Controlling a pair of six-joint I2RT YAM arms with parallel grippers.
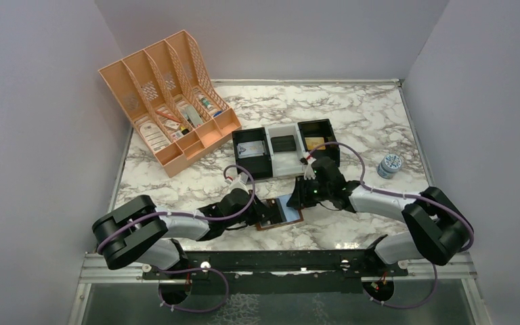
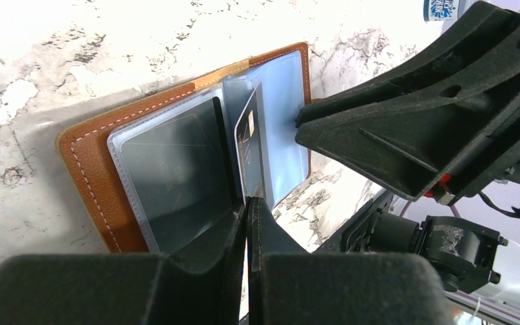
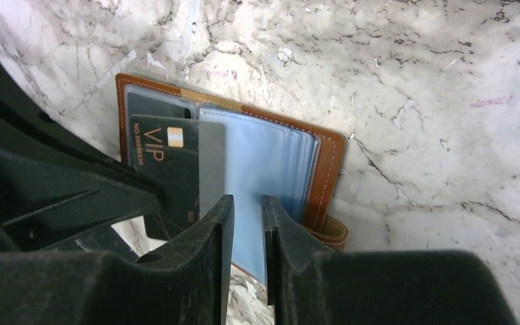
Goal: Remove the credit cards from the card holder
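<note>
Brown card holder [image 3: 325, 169] with pale blue pockets, dark card [image 3: 166, 169], white-grey marbled table [image 1: 352, 112]

The card holder [image 1: 281, 211] lies spread open on the table [image 1: 379, 115] at the near middle, between the two arms' bases and just ahead of them. The left gripper [image 1: 261, 208] sits at its nine o'clock edge, the right gripper [image 1: 296, 198] at its two o'clock corner. A card [image 2: 249, 152] stands on edge among the leaves at the holder's fold (in the left wrist view, its lower edge runs down between the left gripper's closed fingers). At twelve o'clock from the holder sits a row of trays [image 1: 286, 149], side by side. At ten o'clock, farther back, stands a file rack [image 1: 166, 101]. At two o'clock, well apart to the right, sits a small jar [image 1: 390, 164].
</note>
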